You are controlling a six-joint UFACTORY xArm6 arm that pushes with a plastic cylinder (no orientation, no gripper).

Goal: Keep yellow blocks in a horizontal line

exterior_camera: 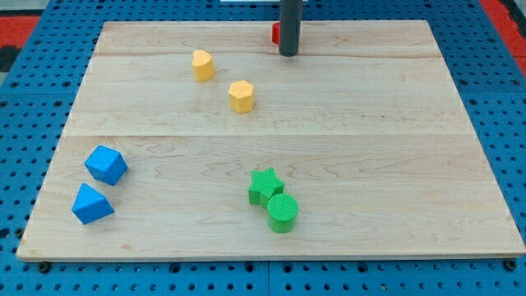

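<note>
Yellow blocks: two, in the upper left-centre of the bench; the yellow rounded block (203, 65) sits up and to the view's left of the yellow hexagonal block (241, 96), near but apart, on a slant.
My tip (288, 53): rests at the view's top, well to the right of both yellow blocks, touching neither.
Fingers: none here, only a straight dark rod.
Red block (276, 34): just beside the rod on its left, partly hidden; shape unclear.
Green star (265, 186) and green cylinder (283, 213): touching, lower centre.
Blue blocks: blue cube (106, 164) above blue wedge (91, 204), lower left, close together.
Bench (394, 148): pale wooden board.
Surround: blue pegboard (25, 107).
</note>
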